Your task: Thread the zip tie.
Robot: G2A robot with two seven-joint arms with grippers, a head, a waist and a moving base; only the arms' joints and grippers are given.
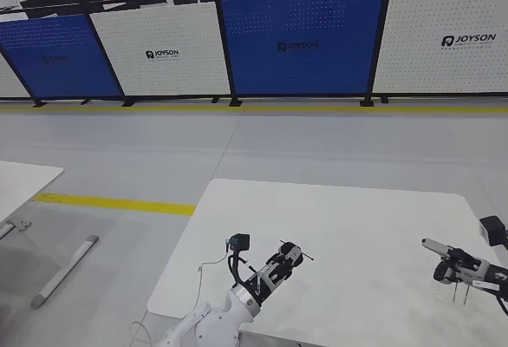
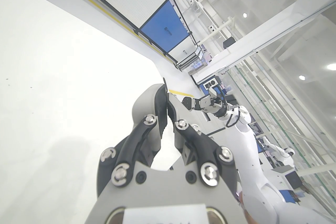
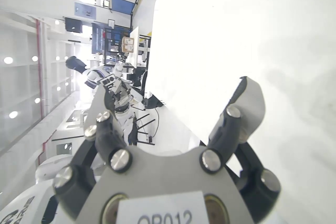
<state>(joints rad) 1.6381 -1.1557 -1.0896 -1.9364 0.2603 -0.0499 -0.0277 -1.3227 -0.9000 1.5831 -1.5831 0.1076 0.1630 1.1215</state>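
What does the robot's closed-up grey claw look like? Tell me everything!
The left gripper, of grey metal, has two fingers with black ribbed pads, black link bars, shiny round bolts and a white label at its base. It is shut, pads pressed together, with a thin black strip, maybe the zip tie, poking out at the tips. It hangs over the white table.

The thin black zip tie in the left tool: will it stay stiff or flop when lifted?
Probably fairly stiff: the zip tie juts straight from the shut left tool without drooping. Likely very light, being so thin. It may twist in the pinch.
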